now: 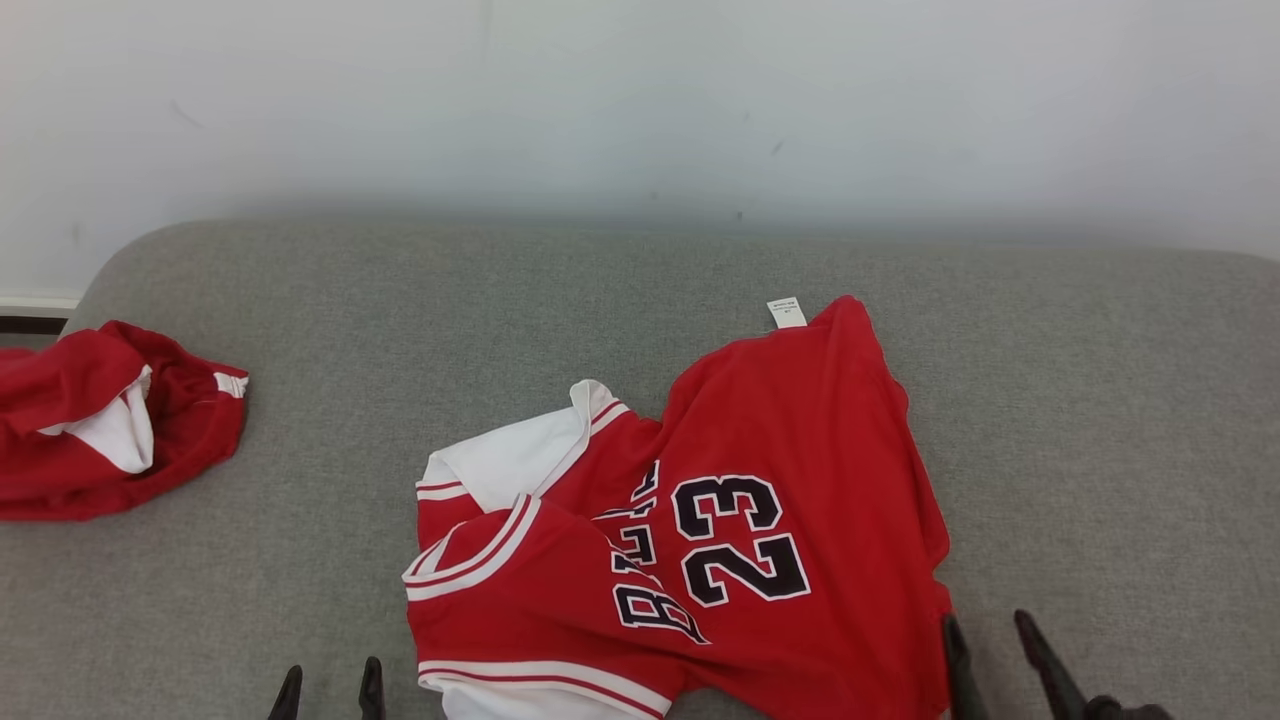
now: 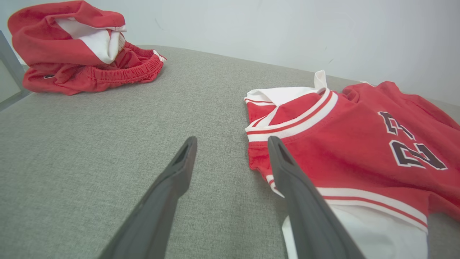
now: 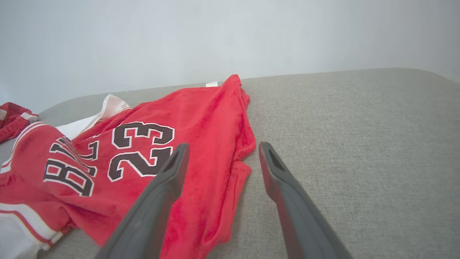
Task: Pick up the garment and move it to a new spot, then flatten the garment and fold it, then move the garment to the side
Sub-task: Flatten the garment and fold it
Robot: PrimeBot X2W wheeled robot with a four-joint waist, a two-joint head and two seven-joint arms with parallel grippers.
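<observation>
Since the red jersey lies crumpled between the left claw and right claw, both wide and empty, its edge just beside each, I judge it light, limp, non-slippery: pinch hem corner and shoulder trim, expect sagging.

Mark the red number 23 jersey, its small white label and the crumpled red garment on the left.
red number 23 jersey (image 1: 830,430): head view, plain red cloth above the numerals.
small white label (image 1: 787,312): head view, centre of the tag.
crumpled red garment (image 2: 118,73): left wrist view, gathered waistband.
</observation>
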